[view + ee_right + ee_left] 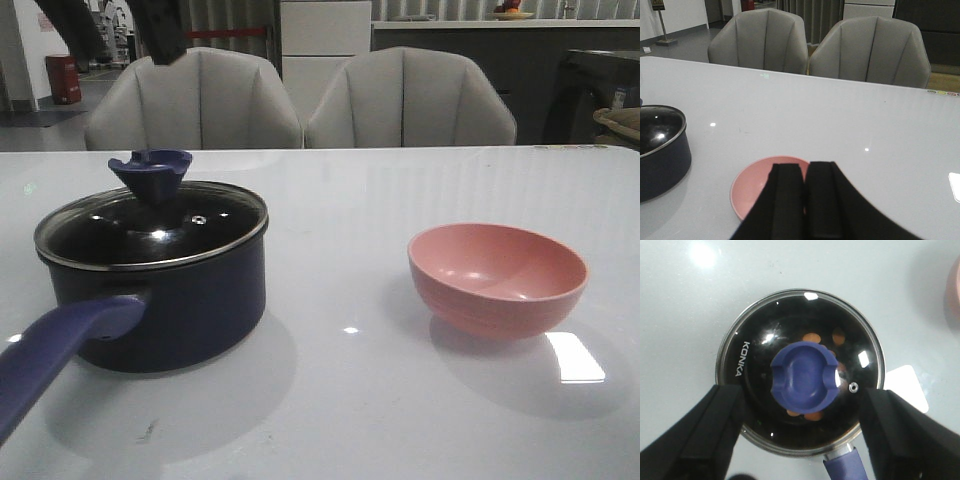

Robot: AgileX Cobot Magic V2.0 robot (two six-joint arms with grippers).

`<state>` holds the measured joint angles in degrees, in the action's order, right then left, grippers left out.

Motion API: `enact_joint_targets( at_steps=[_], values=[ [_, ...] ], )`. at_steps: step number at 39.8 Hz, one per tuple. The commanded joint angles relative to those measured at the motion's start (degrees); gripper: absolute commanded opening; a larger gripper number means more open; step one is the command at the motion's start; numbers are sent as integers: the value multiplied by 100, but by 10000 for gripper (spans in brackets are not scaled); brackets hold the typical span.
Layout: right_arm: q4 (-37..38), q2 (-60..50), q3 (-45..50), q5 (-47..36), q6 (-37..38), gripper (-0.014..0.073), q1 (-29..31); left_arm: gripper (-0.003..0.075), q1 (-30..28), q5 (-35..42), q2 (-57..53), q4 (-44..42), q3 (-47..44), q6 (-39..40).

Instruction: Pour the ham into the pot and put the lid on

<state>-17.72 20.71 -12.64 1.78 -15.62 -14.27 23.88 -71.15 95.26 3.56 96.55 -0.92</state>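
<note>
Already we judge the task done: directly below our wide-open, empty left gripper point(800, 440), the lid point(800, 372) covers the pot point(160, 290), ham point(812, 337) inside; our right gripper point(804, 200) is closed, empty.

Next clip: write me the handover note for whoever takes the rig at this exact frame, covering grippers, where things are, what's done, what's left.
Left gripper: open, empty, above the lid, fingers wide on either side of the knob and not touching it.
Right gripper: fingers shut, empty, above the near side of the pink bowl.
Lid sits on the pot, table's left side, handle toward the robot.
Ham: orange chunks visible through the glass, inside the pot.
Bowl: upright on the right, empty.
Done: ham poured, pot covered.
Left: apparently only pulling both arms away.
</note>
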Motion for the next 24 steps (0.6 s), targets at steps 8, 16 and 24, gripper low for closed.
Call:
enact_joint_targets(
  at_steps=[8,16,24],
  values=[
    [-11,26,-155,-389,-44,138,-13,523,43,997,-1794,-73,-1106,-63],
    [-11,26,-155,-389,-44,138,-13,523,43,1839,-3188,-73,-2503,-63],
    [-11,26,-155,-389,-44,138,-13,523,43,2843,-4866,161,-3997,-63]
  ],
)
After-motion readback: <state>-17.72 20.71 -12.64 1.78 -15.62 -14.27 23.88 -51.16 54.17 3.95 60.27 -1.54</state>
